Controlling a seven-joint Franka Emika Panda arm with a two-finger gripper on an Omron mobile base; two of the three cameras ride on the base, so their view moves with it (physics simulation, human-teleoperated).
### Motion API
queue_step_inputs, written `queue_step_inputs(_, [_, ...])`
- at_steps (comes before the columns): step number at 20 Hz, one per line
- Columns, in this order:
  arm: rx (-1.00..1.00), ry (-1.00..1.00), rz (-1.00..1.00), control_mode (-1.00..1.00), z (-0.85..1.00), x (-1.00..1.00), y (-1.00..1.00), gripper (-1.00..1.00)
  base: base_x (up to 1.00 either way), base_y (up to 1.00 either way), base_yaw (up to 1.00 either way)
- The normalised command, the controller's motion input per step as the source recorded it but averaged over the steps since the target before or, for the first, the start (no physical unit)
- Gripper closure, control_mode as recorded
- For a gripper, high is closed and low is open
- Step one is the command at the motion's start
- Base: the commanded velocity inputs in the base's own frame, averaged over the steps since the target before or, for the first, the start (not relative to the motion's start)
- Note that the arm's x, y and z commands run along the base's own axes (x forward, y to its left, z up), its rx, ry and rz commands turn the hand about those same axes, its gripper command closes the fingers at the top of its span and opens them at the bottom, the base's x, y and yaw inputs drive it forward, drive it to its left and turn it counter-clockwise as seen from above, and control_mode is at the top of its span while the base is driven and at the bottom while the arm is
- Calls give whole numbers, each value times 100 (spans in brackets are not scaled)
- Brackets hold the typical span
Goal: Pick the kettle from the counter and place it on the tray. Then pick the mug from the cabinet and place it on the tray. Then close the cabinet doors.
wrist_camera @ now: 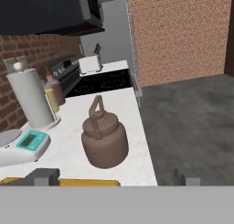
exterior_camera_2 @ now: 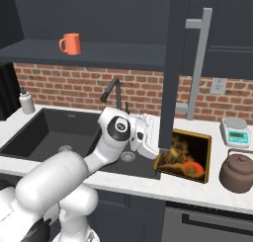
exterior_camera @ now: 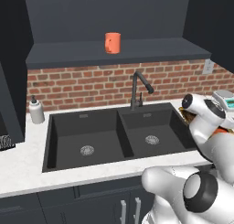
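No readable writing anywhere. Orange mug (exterior_camera_2: 70,43) sits on the open cabinet's shelf (exterior_camera_2: 89,53); gripper (exterior_camera_2: 147,136) hovers at the tray (exterior_camera_2: 206,152), fingers spread wide, holding nothing. The tray shows only its mottled brown pattern. Kettle (wrist_camera: 103,138) stands on the counter (wrist_camera: 137,166) beside it, near the kitchen scale (wrist_camera: 20,146).

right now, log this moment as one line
phase: reaching for kettle | fingers: open, holding nothing | kettle: on counter, right of tray | mug: in cabinet
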Motion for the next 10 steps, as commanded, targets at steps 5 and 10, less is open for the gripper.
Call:
queue_step_inputs(5, [0, 6, 0, -100, -3, -14, -54, -100, 0, 0, 0])
queue_step_inputs(10, [0, 6, -1, -100, -14, -5, -40, -100, 0, 0, 0])
